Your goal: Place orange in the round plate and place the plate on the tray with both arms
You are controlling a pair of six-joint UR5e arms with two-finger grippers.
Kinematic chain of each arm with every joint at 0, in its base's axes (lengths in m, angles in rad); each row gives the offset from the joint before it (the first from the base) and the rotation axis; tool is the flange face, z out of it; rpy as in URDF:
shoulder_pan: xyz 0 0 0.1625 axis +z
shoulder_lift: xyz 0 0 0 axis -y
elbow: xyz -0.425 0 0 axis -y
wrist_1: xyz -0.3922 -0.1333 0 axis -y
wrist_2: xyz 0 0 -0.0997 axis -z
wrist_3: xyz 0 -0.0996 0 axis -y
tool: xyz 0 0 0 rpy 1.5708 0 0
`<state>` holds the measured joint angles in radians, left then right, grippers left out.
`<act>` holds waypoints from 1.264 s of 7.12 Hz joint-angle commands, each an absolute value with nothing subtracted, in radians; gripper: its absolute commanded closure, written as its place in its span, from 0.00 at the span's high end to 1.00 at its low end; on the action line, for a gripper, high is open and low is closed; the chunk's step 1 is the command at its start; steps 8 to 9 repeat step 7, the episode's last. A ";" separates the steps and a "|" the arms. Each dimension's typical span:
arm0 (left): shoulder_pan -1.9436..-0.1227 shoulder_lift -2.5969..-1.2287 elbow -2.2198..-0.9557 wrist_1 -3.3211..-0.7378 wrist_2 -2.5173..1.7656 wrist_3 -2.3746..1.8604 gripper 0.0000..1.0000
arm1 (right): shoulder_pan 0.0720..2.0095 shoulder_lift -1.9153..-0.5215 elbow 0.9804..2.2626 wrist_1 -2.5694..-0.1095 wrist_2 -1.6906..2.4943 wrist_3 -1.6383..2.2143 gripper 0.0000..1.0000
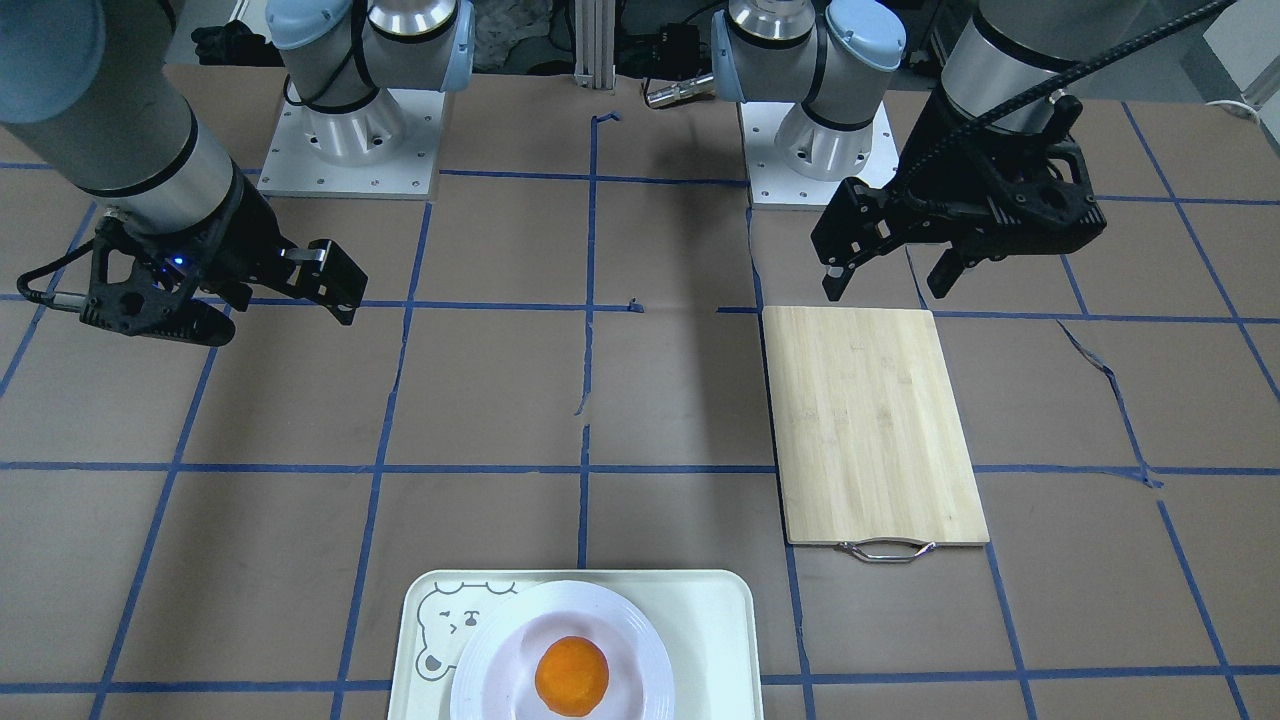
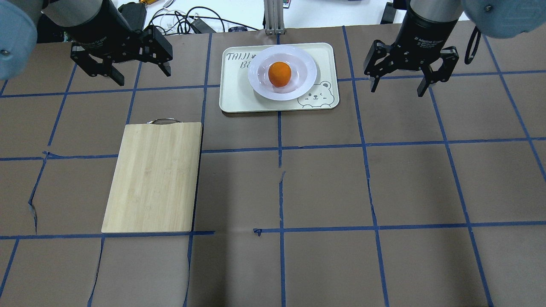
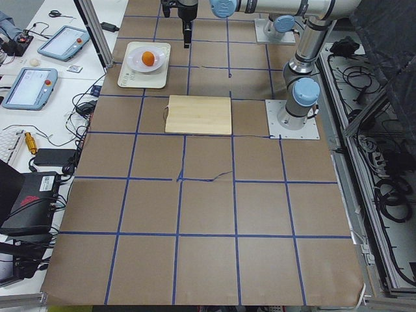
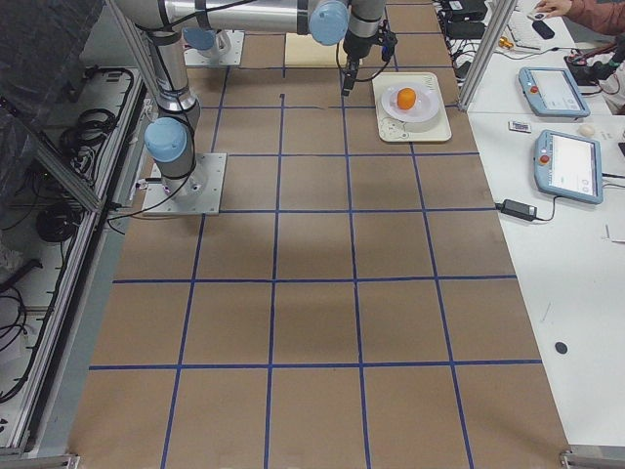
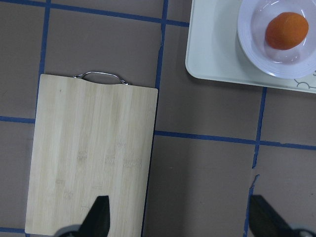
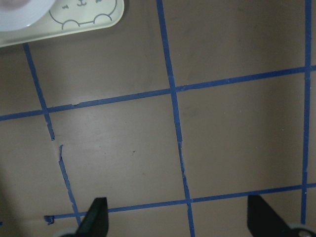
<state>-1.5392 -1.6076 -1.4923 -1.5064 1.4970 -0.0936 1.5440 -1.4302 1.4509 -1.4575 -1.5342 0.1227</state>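
The orange (image 2: 280,73) sits in the sunken centre of the white round plate (image 2: 261,86), and the plate rests on the cream tray (image 2: 239,96) at the table's far edge. My left gripper (image 2: 143,76) hovers open and empty to the left of the tray, well apart from it. On the other side, my right gripper (image 2: 397,89) hangs open with nothing between its fingers. The left wrist view shows the orange (image 5: 287,30), the plate (image 5: 256,55) and the tray (image 5: 212,59) at top right. In the right wrist view only the tray's bear corner (image 6: 74,22) and part of the plate show.
A bamboo cutting board (image 2: 155,175) with a metal handle (image 2: 162,121) lies on the robot's left half of the brown, blue-taped table (image 2: 324,187). Cables and tablets lie beyond the far edge. Both arm bases (image 1: 350,140) stand at the robot's side.
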 commanded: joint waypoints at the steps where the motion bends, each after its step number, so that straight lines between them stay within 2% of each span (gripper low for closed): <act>1: -1.539 -1.608 -1.490 -1.506 1.497 -0.094 1.00 | 1.549 -1.457 1.453 -1.440 -1.548 0.121 1.00; 9: -1.540 -1.611 -1.480 -1.537 1.532 -0.092 1.00 | 1.549 -1.456 1.453 -1.450 -1.542 0.120 1.00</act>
